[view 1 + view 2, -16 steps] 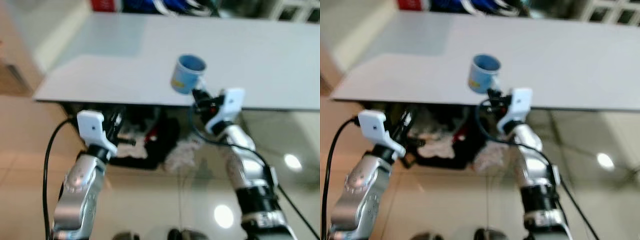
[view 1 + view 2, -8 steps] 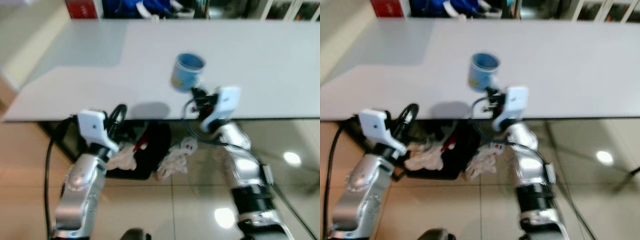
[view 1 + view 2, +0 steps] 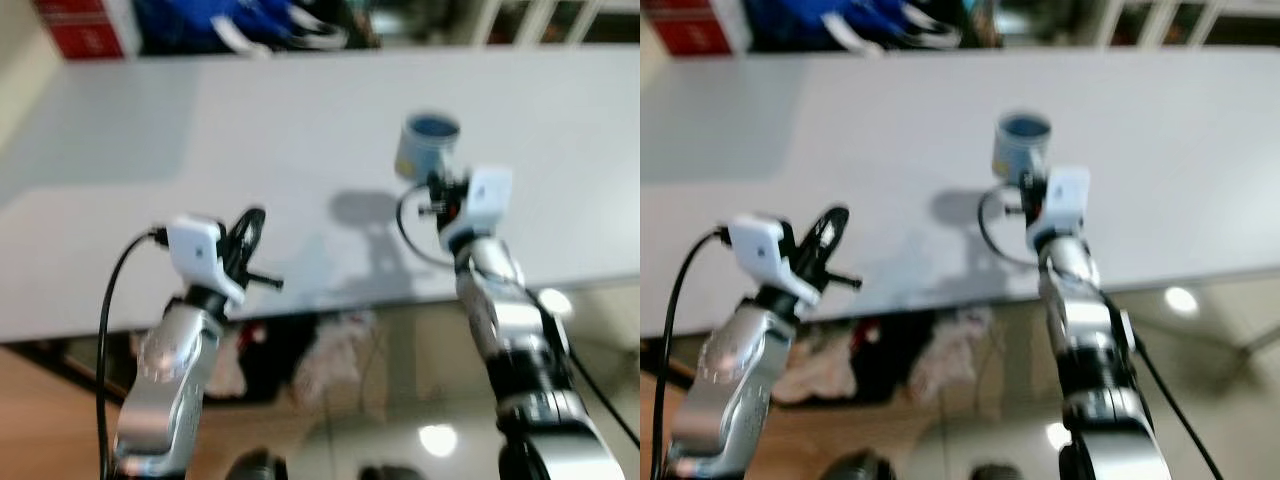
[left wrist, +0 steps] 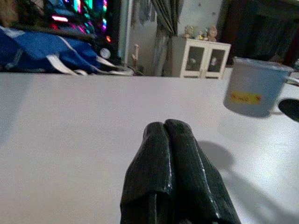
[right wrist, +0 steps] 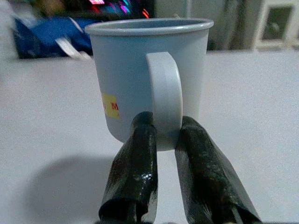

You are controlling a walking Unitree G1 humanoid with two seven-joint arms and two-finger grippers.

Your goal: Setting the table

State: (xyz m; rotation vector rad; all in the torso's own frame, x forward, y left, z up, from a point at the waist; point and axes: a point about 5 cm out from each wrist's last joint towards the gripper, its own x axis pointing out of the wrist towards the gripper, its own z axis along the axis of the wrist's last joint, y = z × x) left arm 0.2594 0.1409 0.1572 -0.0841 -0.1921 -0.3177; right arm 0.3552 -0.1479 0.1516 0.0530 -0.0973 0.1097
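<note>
A light blue mug (image 3: 425, 146) with a yellow label hangs over the white table (image 3: 250, 140), held upright by its handle (image 5: 164, 95). My right gripper (image 5: 164, 135) is shut on that handle, one black finger on each side. The mug's shadow falls on the tabletop to its left. My left gripper (image 4: 169, 135) is shut with nothing in it, hovering low over the table's near left part, well apart from the mug (image 4: 255, 88).
Blue cloth or bags (image 3: 230, 25) and a red box (image 3: 75, 25) lie along the table's far edge. Under the near edge, clothes and a dark basket (image 3: 290, 350) sit on the glossy tile floor. A white cabinet (image 4: 200, 58) stands beyond the table.
The camera has come closer and higher over the table. Both arms now reach above the tabletop, and the mug has been carried further in over the table, to the right.
</note>
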